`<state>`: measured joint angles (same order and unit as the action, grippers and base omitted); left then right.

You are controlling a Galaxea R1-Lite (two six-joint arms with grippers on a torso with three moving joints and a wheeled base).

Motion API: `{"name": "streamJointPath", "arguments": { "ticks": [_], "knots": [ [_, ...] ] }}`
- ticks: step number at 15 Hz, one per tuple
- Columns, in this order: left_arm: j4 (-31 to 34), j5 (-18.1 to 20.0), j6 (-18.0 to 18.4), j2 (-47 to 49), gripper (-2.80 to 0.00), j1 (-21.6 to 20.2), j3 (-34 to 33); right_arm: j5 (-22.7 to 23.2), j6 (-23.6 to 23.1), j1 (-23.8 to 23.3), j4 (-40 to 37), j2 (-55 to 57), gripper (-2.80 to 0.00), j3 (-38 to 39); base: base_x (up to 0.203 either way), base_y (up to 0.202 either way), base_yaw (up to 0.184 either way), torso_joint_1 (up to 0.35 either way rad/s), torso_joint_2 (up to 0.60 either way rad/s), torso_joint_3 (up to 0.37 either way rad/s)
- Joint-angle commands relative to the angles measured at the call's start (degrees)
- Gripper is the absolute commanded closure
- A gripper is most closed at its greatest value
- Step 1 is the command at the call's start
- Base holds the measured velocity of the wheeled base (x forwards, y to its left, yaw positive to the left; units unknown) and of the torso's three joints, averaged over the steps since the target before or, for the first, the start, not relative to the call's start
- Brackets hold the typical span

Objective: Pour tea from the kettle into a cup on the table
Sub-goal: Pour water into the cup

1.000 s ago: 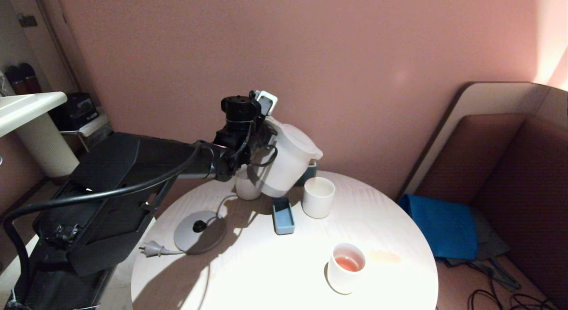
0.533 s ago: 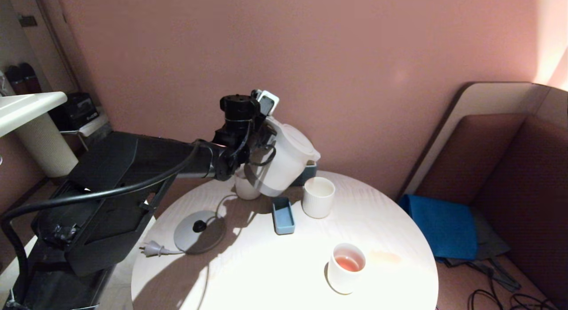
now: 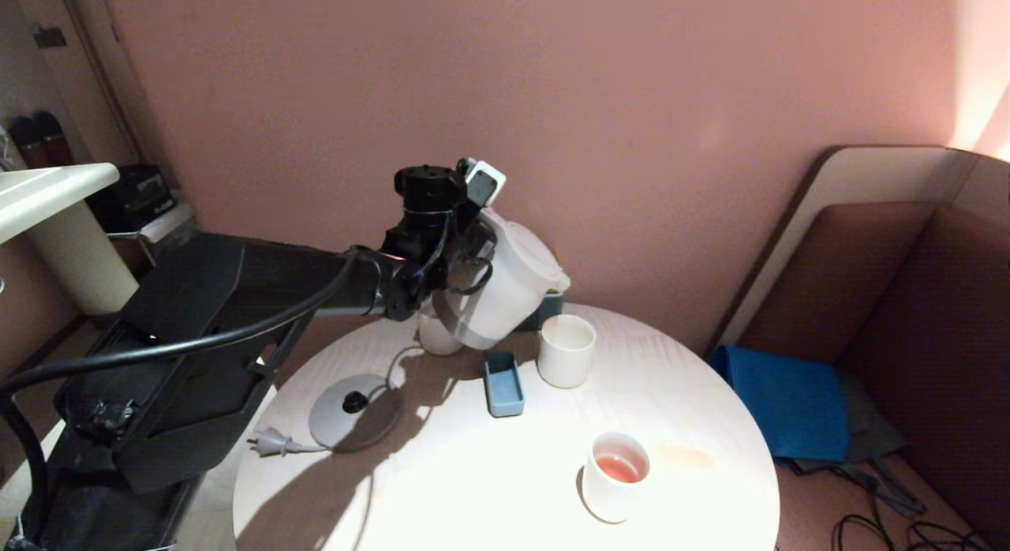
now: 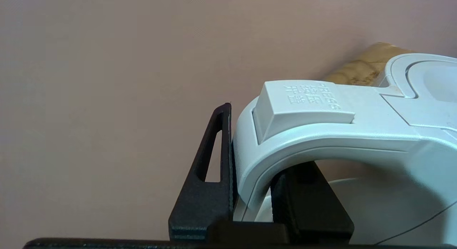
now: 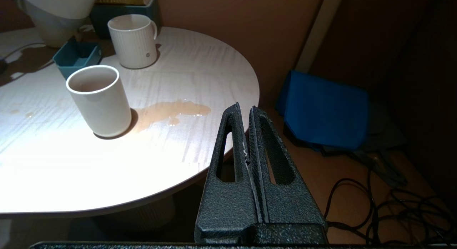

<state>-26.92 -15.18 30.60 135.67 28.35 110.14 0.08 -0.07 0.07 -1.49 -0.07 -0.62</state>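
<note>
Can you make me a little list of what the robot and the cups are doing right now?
left hand: shut on the kettle handle, holding it tilted above the table
kettle spout: pointing toward the ribbed cup
right hand: shut, empty, beside the table
smooth cup: has pink tea in it
spill: puddle beside the smooth cup

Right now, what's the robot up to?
Left gripper clamped on kettle handle, kettle tipped toward ribbed cup. Right gripper shut, parked. Blue tray beside cup.
</note>
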Motion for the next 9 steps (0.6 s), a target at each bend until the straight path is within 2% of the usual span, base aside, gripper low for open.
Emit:
{"name": "streamJointPath", "arguments": {
  "ticks": [1,9],
  "knots": [
    [-0.2,-0.1,1.7,-0.1,0.00,0.4,0.0,0.0,0.0,0.0,0.0,0.1,0.00,0.0,0.000,0.000,0.000,0.000,0.00,0.000],
    [0.0,-0.1,7.0,-0.1,0.00,0.7,0.0,0.0,0.0,0.0,0.0,0.1,0.00,0.0,0.000,0.000,0.000,0.000,0.00,0.000]
  ]
}}
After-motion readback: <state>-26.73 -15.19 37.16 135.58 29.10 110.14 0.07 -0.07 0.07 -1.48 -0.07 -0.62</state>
